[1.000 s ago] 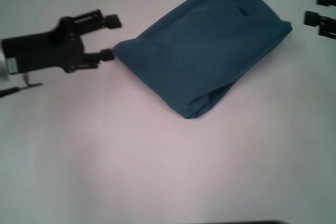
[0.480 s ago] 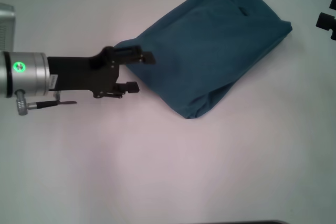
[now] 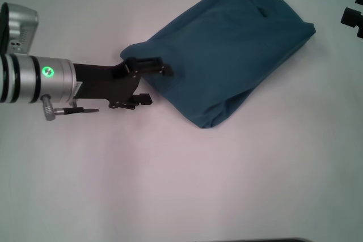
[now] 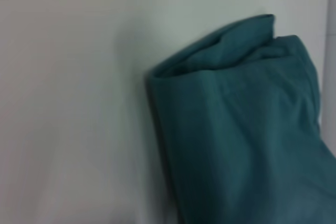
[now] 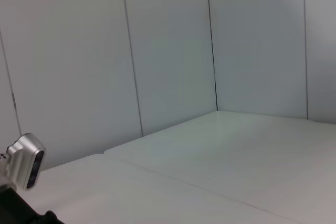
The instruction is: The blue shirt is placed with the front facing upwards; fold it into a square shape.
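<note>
The blue shirt [image 3: 227, 49] lies folded into a skewed, roughly rectangular bundle at the back right of the white table, plain teal side up, with a small dark label [image 3: 262, 11] near its far end. My left gripper [image 3: 157, 85] is open at the bundle's near-left edge. Its upper finger [image 3: 159, 64] reaches over the cloth and its lower finger [image 3: 143, 100] is beside it over the table. The left wrist view shows the folded shirt [image 4: 241, 129] close up, layers stacked at one end. My right gripper [image 3: 353, 15] barely shows at the right edge, away from the shirt.
White table [image 3: 170, 174] spreads wide in front of and left of the bundle. The right wrist view looks at pale wall panels [image 5: 168, 51] and the tabletop [image 5: 210, 171], with a silver arm part [image 5: 23, 161] low at one corner.
My left arm has reached farther in, and its open gripper moved from the shirt's left corner down along the near-left edge. The right gripper drew back to the right edge. The shirt lies unchanged.
</note>
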Robot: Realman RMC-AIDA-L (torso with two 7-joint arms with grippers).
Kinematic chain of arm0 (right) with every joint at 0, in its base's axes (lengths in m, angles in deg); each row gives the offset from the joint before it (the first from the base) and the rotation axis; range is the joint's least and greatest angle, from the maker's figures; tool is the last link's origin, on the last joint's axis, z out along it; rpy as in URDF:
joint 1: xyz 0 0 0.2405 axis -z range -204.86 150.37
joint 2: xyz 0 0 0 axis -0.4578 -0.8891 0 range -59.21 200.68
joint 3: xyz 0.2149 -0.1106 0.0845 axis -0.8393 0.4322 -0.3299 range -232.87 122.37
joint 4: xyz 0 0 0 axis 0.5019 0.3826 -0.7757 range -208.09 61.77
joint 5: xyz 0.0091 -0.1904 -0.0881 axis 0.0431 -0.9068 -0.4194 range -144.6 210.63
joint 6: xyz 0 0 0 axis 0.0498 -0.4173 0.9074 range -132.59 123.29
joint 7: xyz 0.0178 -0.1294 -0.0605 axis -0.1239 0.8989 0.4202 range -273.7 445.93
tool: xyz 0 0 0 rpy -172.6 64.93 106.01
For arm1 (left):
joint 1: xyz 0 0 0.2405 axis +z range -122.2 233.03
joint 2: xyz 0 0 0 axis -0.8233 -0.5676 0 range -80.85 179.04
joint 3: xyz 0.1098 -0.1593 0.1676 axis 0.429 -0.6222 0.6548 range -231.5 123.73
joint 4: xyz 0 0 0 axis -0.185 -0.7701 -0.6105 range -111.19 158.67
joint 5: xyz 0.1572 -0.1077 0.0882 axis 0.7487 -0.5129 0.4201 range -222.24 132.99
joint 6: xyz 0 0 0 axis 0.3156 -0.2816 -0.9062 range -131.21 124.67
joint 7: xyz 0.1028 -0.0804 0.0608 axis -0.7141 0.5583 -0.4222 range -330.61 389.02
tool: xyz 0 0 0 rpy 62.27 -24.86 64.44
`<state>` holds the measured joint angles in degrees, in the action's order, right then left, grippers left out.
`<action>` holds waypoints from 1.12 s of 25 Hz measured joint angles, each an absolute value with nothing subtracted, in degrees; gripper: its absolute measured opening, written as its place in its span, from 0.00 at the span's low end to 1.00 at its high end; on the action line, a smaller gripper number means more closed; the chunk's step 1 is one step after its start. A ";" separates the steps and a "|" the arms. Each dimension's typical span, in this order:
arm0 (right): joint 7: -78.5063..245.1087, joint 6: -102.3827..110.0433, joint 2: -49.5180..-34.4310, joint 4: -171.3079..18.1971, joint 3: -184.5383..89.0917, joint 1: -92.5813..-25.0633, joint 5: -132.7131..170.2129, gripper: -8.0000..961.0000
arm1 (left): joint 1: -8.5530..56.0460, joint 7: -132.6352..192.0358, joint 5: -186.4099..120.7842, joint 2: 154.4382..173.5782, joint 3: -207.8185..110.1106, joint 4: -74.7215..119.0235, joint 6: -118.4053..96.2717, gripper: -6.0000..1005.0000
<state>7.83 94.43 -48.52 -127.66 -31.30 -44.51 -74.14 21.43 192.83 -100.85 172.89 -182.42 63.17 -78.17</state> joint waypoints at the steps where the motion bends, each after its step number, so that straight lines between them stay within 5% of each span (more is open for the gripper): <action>1: 7.84 94.43 -48.52 -127.66 -31.32 -44.50 -74.09 0.61 | 21.28 193.07 -100.85 172.92 -182.02 62.97 -77.69 0.92; 26: 7.64 94.62 -48.68 -127.35 -32.16 -44.22 -73.40 0.61 | 12.90 190.76 -102.25 173.06 -179.39 57.05 -70.93 0.84; 28: 7.64 94.64 -48.70 -127.00 -32.34 -44.40 -73.35 0.61 | 13.11 190.70 -102.45 173.02 -179.44 57.11 -71.24 0.76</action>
